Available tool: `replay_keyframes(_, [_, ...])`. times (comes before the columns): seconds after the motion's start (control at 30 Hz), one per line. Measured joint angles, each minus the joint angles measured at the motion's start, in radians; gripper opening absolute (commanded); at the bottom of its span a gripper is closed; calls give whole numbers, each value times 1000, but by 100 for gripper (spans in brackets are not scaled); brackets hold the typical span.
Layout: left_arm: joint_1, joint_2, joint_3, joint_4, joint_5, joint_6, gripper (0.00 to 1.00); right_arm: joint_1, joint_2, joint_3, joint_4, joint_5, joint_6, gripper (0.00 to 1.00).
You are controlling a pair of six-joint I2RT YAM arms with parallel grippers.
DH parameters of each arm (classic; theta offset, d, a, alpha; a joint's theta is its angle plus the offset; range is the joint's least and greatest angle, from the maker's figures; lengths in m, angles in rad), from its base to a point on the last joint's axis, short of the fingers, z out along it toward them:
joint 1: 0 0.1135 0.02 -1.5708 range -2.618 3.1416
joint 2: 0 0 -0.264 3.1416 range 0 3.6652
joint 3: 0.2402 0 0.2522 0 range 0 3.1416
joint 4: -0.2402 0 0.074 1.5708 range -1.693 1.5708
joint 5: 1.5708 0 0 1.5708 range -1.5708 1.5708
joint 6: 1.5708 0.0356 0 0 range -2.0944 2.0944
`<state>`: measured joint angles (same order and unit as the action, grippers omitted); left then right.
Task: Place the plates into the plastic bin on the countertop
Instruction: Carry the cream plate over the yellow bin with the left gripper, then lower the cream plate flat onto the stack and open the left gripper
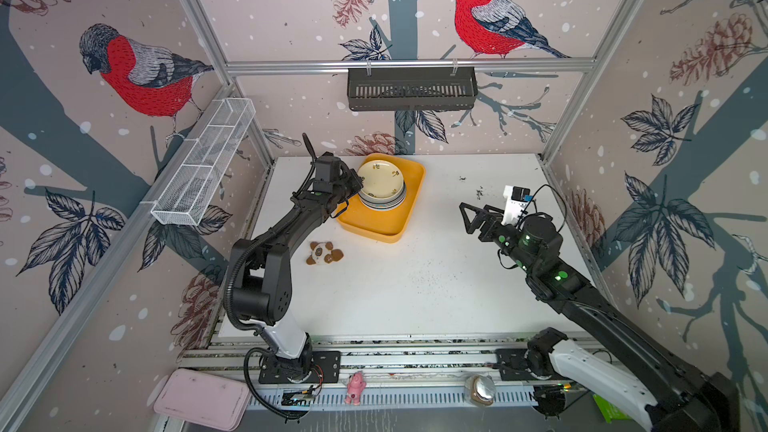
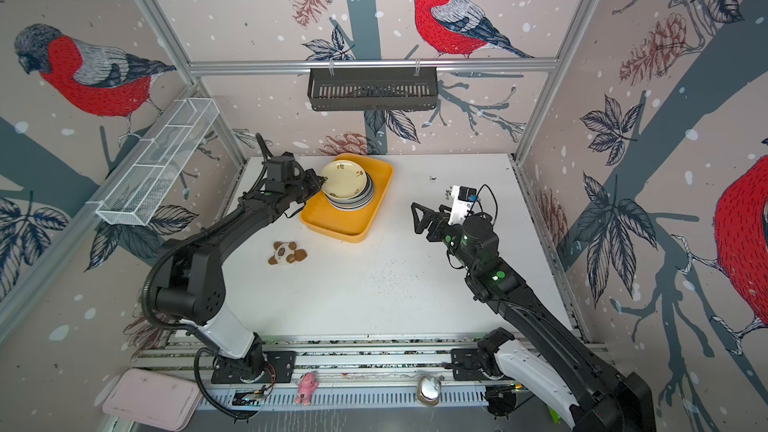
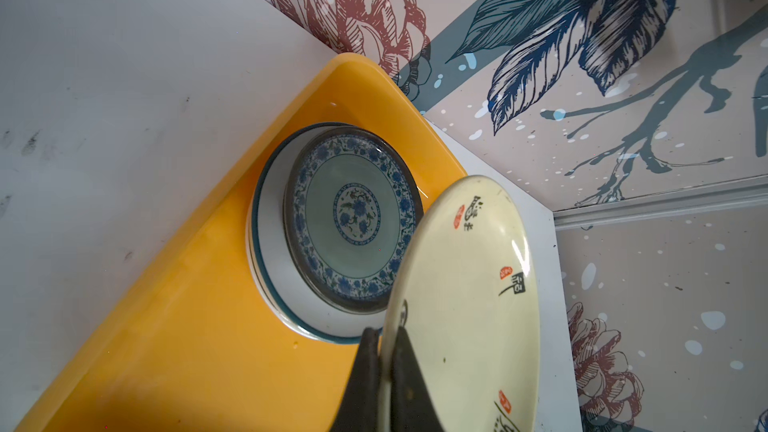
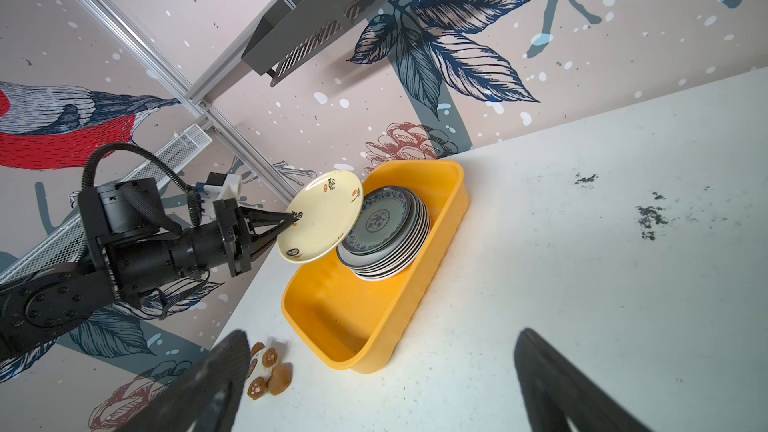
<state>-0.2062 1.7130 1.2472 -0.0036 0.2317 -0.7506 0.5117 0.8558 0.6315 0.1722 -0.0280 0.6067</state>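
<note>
Left pincer (image 3: pixel 383 338) grips one cream plate (image 3: pixel 465 305) over perhaps seven stacked plates (image 4: pixel 386 243) in one bin (image 4: pixel 332 317); right pincer (image 1: pixel 465 218) gapes wide.

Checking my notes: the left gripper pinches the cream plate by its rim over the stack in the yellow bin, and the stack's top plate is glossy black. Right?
No: the top plate is teal with blue floral patterning, as the left wrist view shows. The left gripper does pinch the cream plate by its rim over the stack in the yellow bin.
</note>
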Motion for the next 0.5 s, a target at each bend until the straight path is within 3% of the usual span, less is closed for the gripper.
replay_keyframes(0.5, [0, 257, 182, 6, -1, -9, 0, -48, 61, 1, 17, -28, 18, 100])
